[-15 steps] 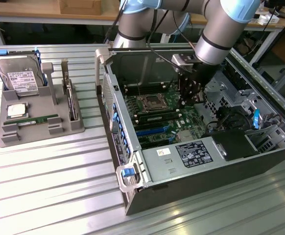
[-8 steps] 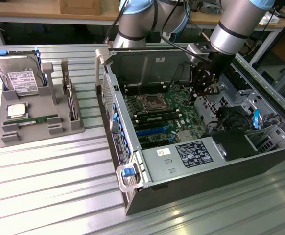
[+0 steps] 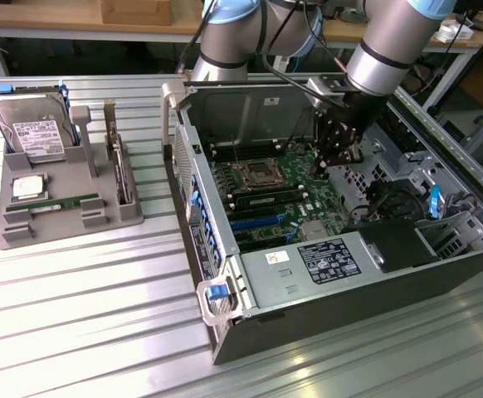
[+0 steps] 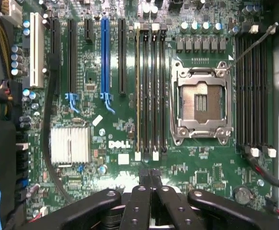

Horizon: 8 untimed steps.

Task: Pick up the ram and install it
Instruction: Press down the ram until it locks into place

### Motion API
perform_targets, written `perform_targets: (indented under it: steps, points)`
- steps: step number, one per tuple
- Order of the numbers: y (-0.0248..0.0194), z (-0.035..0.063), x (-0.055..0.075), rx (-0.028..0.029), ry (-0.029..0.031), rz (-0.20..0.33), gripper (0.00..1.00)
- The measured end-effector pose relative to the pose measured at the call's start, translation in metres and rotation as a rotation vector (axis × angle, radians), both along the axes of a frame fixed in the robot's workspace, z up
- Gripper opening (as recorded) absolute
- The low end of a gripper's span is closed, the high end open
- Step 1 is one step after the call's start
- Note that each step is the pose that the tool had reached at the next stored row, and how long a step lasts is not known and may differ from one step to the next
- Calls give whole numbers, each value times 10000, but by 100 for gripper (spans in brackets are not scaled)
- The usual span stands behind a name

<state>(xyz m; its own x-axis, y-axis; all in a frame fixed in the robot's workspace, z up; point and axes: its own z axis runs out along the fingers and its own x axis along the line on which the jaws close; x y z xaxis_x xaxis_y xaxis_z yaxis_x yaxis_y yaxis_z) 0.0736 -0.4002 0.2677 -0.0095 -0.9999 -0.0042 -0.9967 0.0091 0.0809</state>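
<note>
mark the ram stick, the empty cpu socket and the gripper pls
ram [image 3: 55, 204], exterior view, middle of the green stick lying in the grey holder tray.
CPU socket [image 4: 201, 101], wrist view, centre of the open socket inside its metal frame.
gripper [image 4: 150, 178], wrist view, where the two black fingertips meet.

Green ram [image 3: 55, 203] flat in tray
</note>
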Motion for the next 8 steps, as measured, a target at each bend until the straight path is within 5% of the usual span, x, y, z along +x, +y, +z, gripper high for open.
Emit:
perform_targets:
  steps: [8]
  points:
    - [-36,-208,-130,-2,0,51,11]
